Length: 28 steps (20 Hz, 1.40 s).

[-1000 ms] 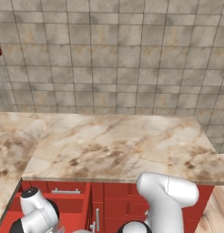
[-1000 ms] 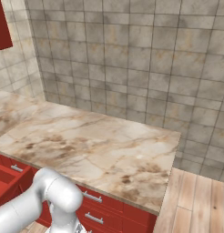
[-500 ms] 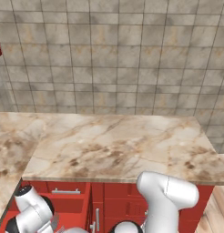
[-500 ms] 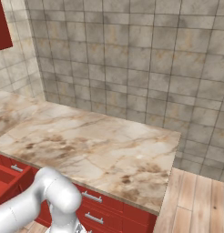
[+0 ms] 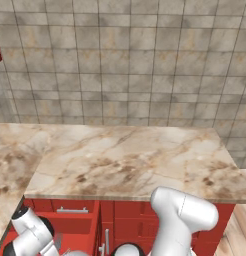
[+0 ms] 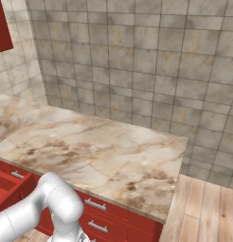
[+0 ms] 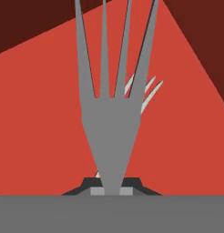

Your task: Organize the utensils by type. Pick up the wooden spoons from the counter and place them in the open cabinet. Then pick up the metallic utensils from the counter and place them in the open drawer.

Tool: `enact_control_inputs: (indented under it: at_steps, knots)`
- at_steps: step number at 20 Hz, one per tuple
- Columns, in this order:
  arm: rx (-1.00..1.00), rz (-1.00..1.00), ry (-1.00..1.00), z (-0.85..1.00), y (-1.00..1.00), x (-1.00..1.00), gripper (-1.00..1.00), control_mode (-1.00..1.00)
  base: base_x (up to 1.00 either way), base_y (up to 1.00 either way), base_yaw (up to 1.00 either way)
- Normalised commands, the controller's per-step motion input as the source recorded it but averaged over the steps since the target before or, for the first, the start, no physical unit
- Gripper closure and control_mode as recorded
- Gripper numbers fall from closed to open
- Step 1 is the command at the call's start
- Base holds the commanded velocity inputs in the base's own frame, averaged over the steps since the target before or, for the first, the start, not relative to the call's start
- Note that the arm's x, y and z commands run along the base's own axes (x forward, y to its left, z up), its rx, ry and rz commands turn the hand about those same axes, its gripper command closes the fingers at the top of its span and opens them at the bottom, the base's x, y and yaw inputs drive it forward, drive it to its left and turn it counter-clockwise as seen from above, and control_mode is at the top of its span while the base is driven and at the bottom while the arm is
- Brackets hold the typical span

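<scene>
In the hand view my gripper (image 7: 112, 187) is shut on the handle of a grey metal fork (image 7: 109, 132), whose tines point away from the hand. Under it lies the flat red floor of the open drawer (image 7: 41, 127). The pale tines of a second fork (image 7: 149, 91) show just behind the held one, lying in the drawer. From the left base view my wrist (image 5: 29, 234) hangs low over the open drawer (image 5: 70, 226), below the counter (image 5: 125, 165). The right base view shows that drawer (image 6: 5, 185) at the lower left. The wooden spoons are out of view.
The beige marbled counter (image 6: 90, 151) runs along a grey tiled wall. Red drawer fronts with silver bar handles (image 6: 95, 204) sit under it. A red cabinet door corner (image 6: 2, 28) shows at the upper left. Wooden floor (image 6: 208, 212) lies to the right.
My hand has sunk slightly lower and to the left over the open drawer, still holding the fork. The counter and views have not shifted.
</scene>
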Motion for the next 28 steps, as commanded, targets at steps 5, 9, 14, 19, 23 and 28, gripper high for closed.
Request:
enact_control_inputs:
  at_steps: [5,9,14,19,23,28]
  knots:
    - [-0.03,0.15,0.00,-0.27,0.11,0.09,1.00,-1.00,0.00,0.00,0.00]
    - [0.00,0.16,0.00,-0.16,0.12,0.12,1.00,-1.00,0.00,0.00,0.00]
    - [0.00,0.16,0.00,-0.18,0.15,0.08,1.00,-1.00,0.00,0.00,0.00]
    - [0.00,0.12,0.00,-0.18,0.18,0.05,1.00,-1.00,0.00,0.00,0.00]
    - [0.03,0.02,0.00,-0.24,0.19,0.00,1.00,-1.00,0.00,0.00,0.00]
    - [0.04,0.00,0.00,-0.23,0.14,0.00,1.00,-1.00,0.00,0.00,0.00]
